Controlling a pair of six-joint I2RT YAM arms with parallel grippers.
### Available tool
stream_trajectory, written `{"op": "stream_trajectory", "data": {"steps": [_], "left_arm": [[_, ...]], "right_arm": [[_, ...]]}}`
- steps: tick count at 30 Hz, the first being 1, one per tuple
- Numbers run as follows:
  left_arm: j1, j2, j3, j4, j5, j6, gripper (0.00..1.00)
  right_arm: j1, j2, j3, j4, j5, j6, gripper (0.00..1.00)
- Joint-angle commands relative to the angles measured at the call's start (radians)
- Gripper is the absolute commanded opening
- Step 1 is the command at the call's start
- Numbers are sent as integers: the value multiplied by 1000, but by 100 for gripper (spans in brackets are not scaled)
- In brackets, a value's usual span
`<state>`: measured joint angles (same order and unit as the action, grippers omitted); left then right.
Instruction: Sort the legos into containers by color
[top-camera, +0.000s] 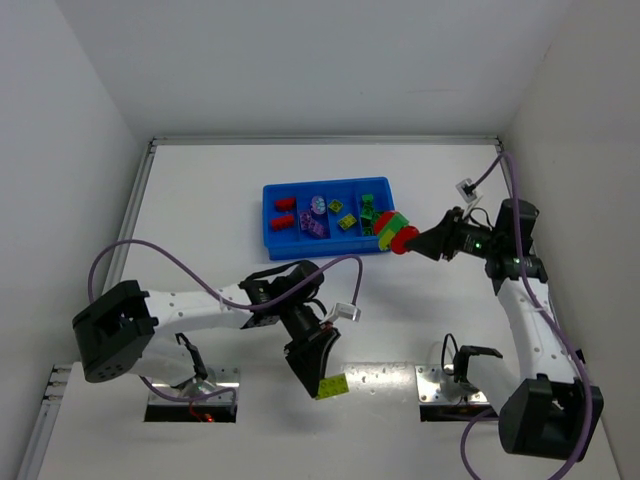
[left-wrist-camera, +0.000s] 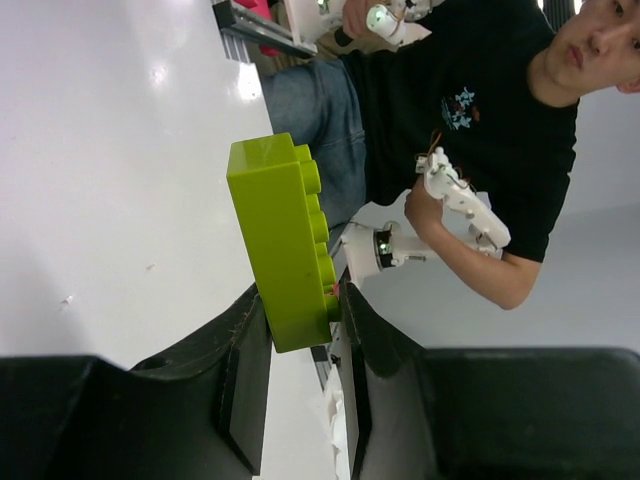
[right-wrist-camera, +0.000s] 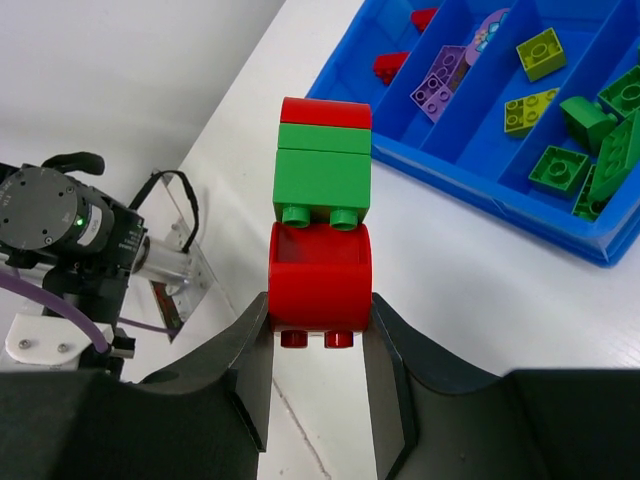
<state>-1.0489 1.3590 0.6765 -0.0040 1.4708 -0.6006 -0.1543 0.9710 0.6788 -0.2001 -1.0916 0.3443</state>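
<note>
Our right gripper (right-wrist-camera: 320, 318) clamps the red-green-red stack (right-wrist-camera: 322, 190), left gripper (left-wrist-camera: 300, 320) pinches a yellow-green brick (left-wrist-camera: 280, 230) (both firm); we'd split the stack before the blue tray (right-wrist-camera: 450, 175) at one o'clock.

The yellow-green plastic brick (left-wrist-camera: 280, 240) is smooth and glossy, with a bright highlight along its top edge. The red and green plastic brick stack (right-wrist-camera: 322, 200) has the same hard shine. The bright blue plastic tray (right-wrist-camera: 470, 185) looks moulded and slightly glossy. The white counter (left-wrist-camera: 100, 150) is smooth with a soft sheen. The black fingers (left-wrist-camera: 240, 390) of the left pincer (left-wrist-camera: 300, 315) look matt and faintly grainy, as do those of the right pincer (right-wrist-camera: 320, 305).
</note>
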Motion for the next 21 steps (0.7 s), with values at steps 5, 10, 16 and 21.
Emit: {"op": "stream_trajectory", "data": {"steps": [5,10,16,21], "left_arm": [[30,41,122,2,128,84,0],[278,130,364,-151,-169,172,0],[349,163,514,-315,-674,271,0],[317,172,581,-349,-1092,373,0]], "right_arm": [[-4,-9,5,65,-8,-1,5],[-14,-18,5,65,-8,-1,5],[-33,-28,27,41,13,-1,5],[-51,-37,27,41,64,-1,5]]}}
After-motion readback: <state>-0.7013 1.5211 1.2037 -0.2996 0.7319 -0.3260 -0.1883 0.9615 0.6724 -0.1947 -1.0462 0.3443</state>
